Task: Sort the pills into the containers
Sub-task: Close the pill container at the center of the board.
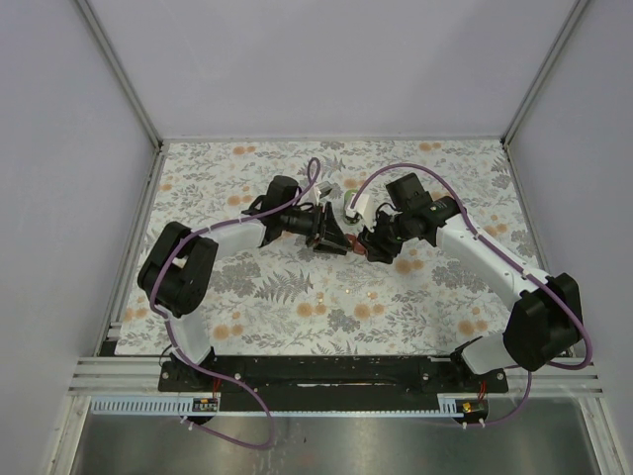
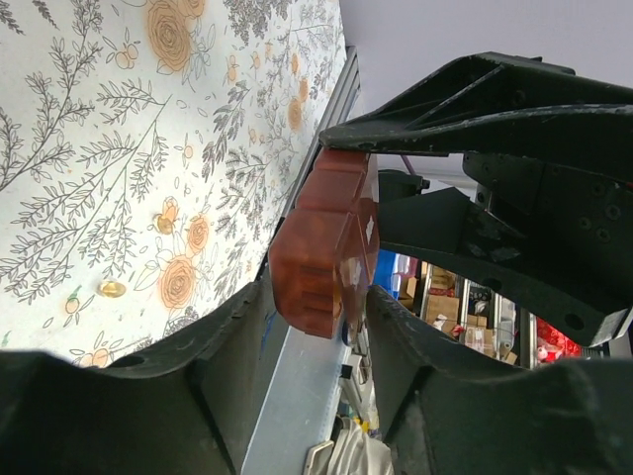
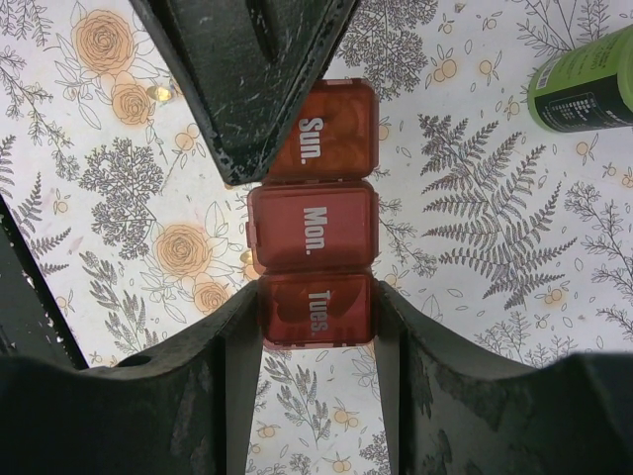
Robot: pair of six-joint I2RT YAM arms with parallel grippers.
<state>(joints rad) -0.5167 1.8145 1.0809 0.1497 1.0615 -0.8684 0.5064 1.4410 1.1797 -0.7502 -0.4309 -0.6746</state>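
The dark-red pill box (image 3: 313, 233), lids marked Sun., Mon. and Tues., is held above the flowered cloth between both arms (image 1: 344, 243). My right gripper (image 3: 316, 297) is shut on its Tues. end, one finger on each long side. My left gripper (image 2: 321, 297) has the other end edge-on between its fingers (image 2: 223, 346), which stand open around it; one black finger (image 3: 247, 79) covers part of the Sun. lid. Loose yellowish pills lie on the cloth (image 2: 112, 288) (image 3: 158, 93), and another one right beside the box (image 3: 247, 259). A green bottle (image 3: 584, 84) lies at the upper right.
The green bottle (image 1: 350, 184) and a small pale object (image 1: 322, 190) sit just behind the two grippers. Grey walls and metal rails (image 1: 138, 228) border the flowered cloth. Purple cables (image 1: 415, 168) loop over both arms.
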